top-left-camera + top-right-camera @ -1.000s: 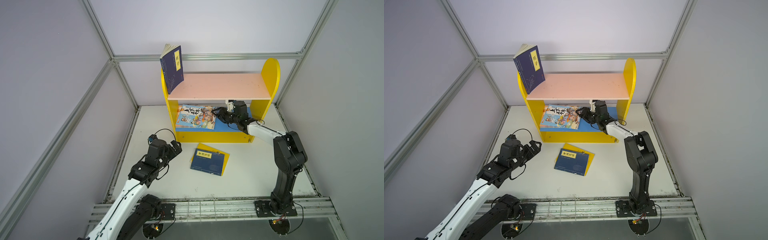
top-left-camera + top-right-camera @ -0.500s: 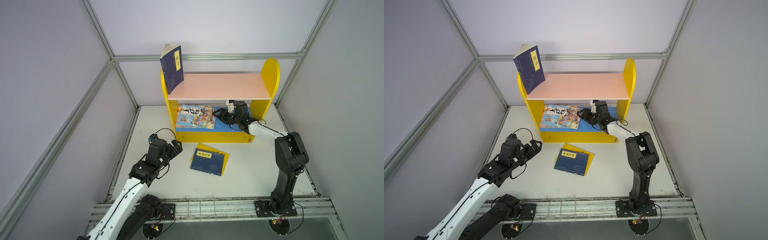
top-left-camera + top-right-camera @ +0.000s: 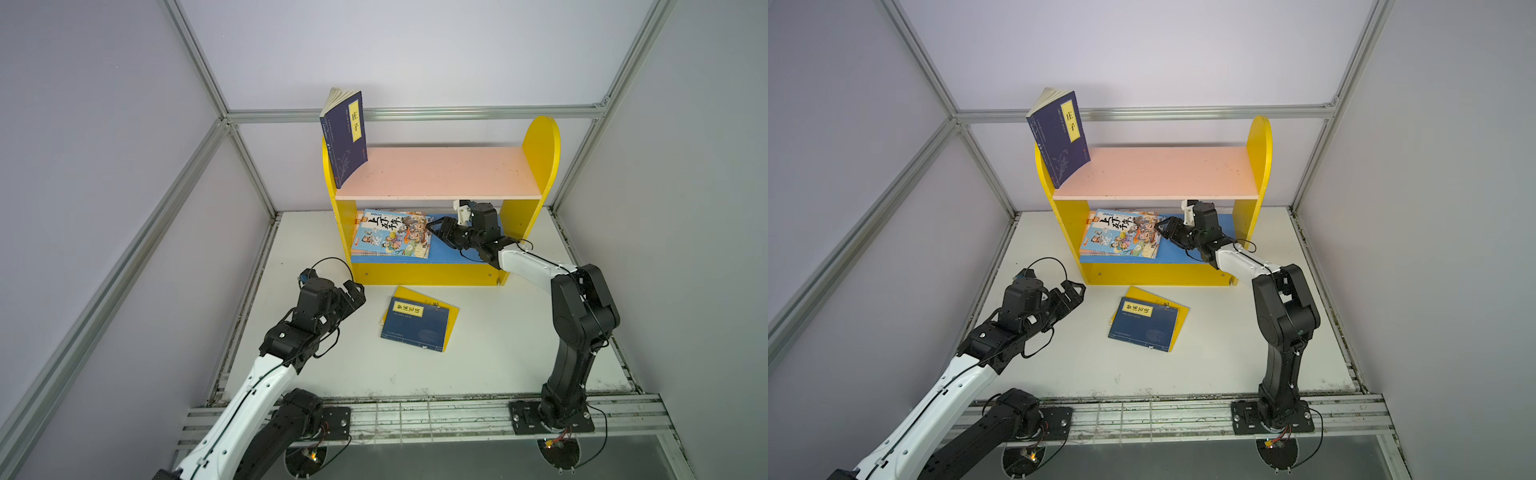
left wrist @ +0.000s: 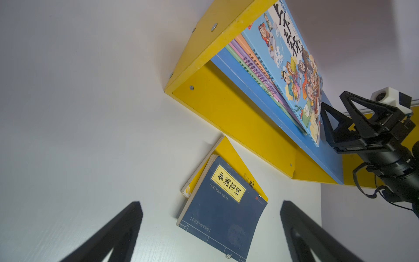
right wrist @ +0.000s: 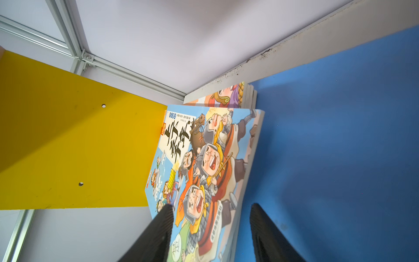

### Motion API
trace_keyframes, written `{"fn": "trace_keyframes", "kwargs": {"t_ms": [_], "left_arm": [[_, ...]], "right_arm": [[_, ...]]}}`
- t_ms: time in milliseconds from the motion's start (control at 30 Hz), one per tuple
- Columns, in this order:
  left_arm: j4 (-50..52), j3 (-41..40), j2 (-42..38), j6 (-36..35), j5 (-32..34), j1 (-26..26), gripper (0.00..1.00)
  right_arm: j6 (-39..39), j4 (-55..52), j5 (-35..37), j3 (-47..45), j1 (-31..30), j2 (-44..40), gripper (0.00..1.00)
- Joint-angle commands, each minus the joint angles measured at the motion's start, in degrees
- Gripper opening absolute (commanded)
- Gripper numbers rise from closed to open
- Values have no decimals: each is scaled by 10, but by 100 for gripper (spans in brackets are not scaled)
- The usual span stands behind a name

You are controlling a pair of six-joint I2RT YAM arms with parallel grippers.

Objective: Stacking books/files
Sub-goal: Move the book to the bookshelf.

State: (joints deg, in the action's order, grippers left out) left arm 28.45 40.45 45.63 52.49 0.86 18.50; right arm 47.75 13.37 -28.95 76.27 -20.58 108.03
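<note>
Two grippers work at a yellow bookshelf (image 3: 424,275) on a white table (image 3: 498,357). The right gripper (image 3: 432,229) reaches into the lower compartment, over the blue board (image 3: 451,254) and under the pink upper board (image 3: 436,172). Its jaws stand apart, turned so that one finger (image 5: 158,229) lies over the cover of the light-blue cartoon book (image 3: 390,232) and its partner (image 5: 267,238) lies low, next to the blue board. In the right wrist view the near corner of that book falls between the two fingers, with a strip of blue showing between the low finger and the pages. Whether the high finger touches the cover cannot be told. The book lies flat on top of a stack of thin cartoon books (image 4: 256,68), whose orange, purple and green spines show beneath it. The stack extends away from the fingertips towards the far side panel. The left gripper (image 3: 355,291) hovers above the table in front of the shelf, jaws spread wide with nothing between them. Ahead of its fingertips, well apart from them, a navy book (image 3: 415,328) with a yellow title strip lies flat on a yellow book (image 3: 452,316); both rest on the table. A second navy book (image 3: 345,137) stands on the pink upper board, leaning at the shelf's end, well above both pairs of jaws.
</note>
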Motion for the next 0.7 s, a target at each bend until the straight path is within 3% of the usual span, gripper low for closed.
{"fn": "trace_keyframes", "kwargs": {"t_ms": [0, 667], "left_arm": [[-12, -1, -2, 0, -1, -1, 99], [-14, -8, -7, 2, 0, -1, 99]], "right_arm": [[3, 20, -11, 5, 0, 3, 58], [12, 32, -20, 18, 0, 18, 56]]}}
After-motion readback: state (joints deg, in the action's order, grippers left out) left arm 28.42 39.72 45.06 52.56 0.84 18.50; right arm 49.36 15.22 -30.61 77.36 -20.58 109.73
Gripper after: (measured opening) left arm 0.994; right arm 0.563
